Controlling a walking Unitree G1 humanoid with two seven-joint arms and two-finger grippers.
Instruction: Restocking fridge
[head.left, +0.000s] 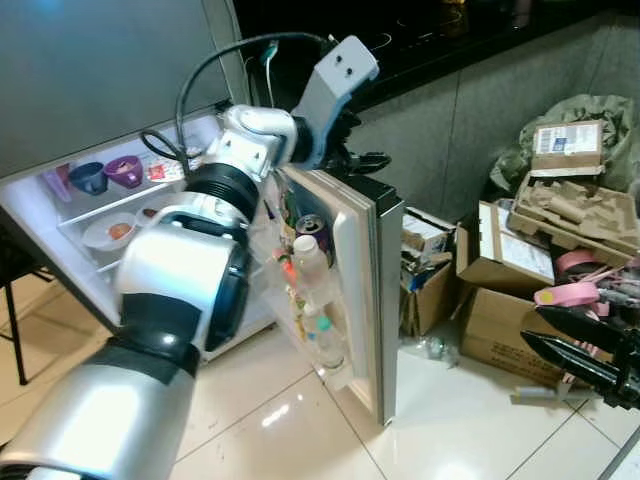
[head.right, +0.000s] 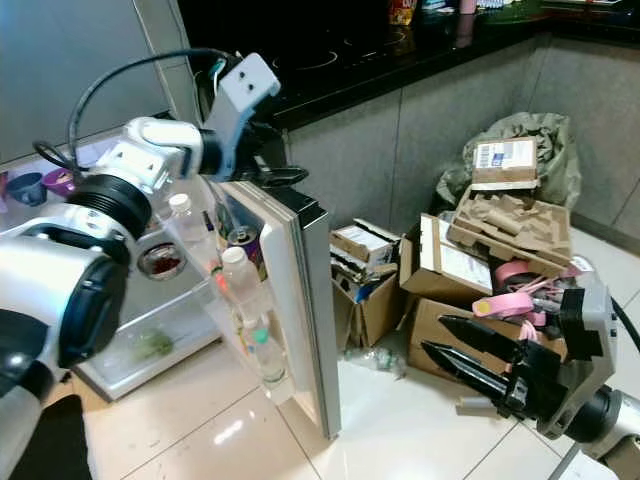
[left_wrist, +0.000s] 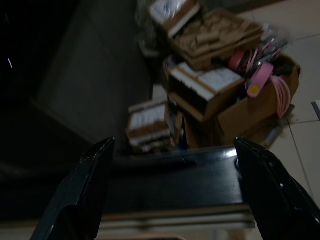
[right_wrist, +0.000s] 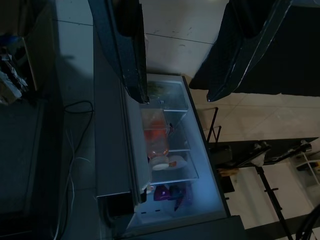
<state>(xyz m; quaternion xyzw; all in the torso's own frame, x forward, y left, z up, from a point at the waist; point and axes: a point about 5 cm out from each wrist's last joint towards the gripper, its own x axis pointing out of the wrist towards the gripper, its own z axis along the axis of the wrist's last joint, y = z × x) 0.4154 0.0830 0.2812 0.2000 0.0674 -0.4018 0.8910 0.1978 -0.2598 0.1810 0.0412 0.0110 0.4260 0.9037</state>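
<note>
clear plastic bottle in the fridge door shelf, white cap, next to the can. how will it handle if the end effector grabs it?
The clear bottle is probably light and looks thin-walled, so it may squash under a firm pinch. Its smooth round sides could slip. It stands tall and upright beside the can in the door shelf, so lifting it straight up seems safest.

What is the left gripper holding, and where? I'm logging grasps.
Nothing is gripped: the left gripper sits open at the fridge door's top edge.

The open fridge (head.left: 60, 215) stands far left, bowls (head.left: 108, 232) on its shelves, bottles (head.left: 308, 262) in its door (head.left: 355, 290), which swings out toward the near middle. Right of the door, cardboard boxes (head.left: 500, 300) sit piled on the floor (head.left: 450, 420) against the wall.
</note>
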